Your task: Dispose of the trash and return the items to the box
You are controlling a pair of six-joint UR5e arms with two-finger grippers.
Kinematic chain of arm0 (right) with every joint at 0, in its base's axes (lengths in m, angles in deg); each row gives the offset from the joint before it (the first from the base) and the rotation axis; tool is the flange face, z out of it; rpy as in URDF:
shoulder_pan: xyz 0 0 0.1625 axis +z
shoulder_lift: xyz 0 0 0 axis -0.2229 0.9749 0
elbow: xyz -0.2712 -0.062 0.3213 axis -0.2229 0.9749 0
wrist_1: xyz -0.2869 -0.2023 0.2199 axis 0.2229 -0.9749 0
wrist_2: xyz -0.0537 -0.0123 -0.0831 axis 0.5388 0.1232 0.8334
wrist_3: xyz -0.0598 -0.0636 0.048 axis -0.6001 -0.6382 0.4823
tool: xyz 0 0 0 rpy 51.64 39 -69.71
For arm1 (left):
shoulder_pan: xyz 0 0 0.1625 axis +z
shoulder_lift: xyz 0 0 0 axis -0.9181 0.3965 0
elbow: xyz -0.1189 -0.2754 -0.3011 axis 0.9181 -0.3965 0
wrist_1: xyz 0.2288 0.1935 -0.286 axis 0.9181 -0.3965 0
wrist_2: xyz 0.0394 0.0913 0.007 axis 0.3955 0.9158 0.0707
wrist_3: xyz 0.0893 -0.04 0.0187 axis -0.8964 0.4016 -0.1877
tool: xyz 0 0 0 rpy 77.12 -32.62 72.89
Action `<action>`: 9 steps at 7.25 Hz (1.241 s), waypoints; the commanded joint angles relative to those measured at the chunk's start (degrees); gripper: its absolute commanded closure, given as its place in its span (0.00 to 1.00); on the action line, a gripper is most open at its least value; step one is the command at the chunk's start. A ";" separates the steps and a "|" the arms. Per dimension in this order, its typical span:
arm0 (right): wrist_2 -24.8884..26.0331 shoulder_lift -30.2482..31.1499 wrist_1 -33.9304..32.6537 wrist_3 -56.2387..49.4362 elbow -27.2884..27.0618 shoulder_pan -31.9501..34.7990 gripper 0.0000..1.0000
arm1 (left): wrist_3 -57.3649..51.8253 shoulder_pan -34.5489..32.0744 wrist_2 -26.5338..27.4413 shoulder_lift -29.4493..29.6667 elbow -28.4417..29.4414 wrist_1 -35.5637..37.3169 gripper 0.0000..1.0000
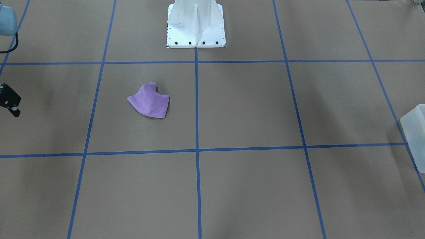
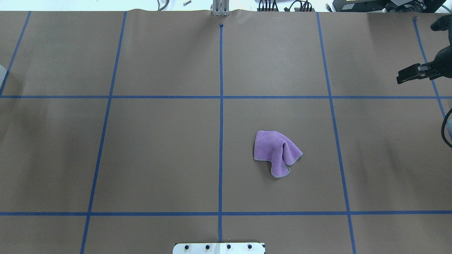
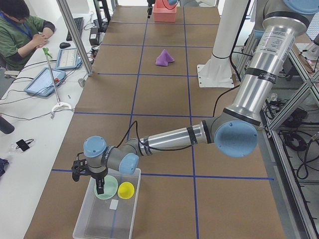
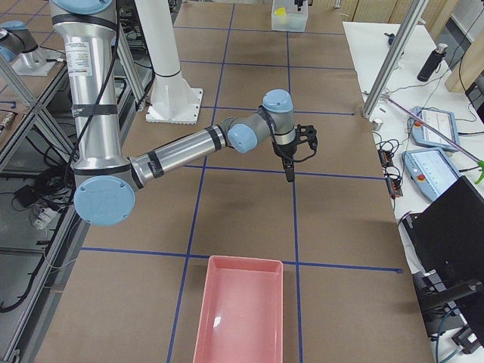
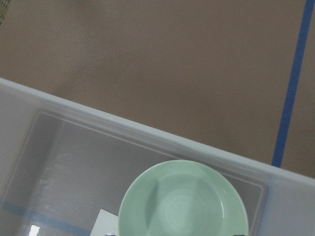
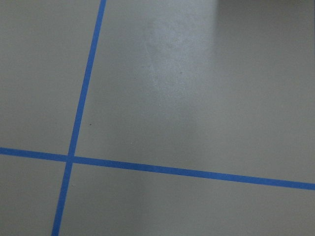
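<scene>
The translucent white box (image 3: 82, 219) stands at the table's left end; it also shows in the front view (image 1: 415, 132) and the left wrist view (image 5: 147, 135). Inside lie the yellow cup (image 3: 125, 190) and a mint-green bowl (image 3: 110, 181), which the left wrist view (image 5: 182, 201) also shows. My left gripper (image 3: 99, 189) hangs over the bowl; I cannot tell its state. A purple cloth (image 2: 275, 151) lies crumpled mid-table, also in the front view (image 1: 150, 101). My right gripper (image 2: 400, 78) hovers far right of it, looks shut, empty.
A pink tray (image 4: 240, 310) sits at the table's right end. The white robot base (image 1: 196, 30) stands at the table's near edge. A small white slip (image 3: 113, 204) lies in the box. Operators' tablets and cables lie beyond the far edge.
</scene>
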 commanded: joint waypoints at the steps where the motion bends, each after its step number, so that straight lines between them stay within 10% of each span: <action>1: -0.08 -0.32 -0.07 0.00 -0.05 -0.45 0.00 | 0.13 -0.39 -0.21 -0.06 -10.88 11.30 0.01; 6: -0.43 0.56 0.02 2.88 -2.24 -2.03 0.00 | 1.46 0.49 -9.17 -2.84 -29.98 24.99 0.01; 9: -0.08 1.79 0.02 10.32 -7.15 -5.44 0.00 | -26.71 -0.12 -8.92 -16.20 -38.87 24.54 0.01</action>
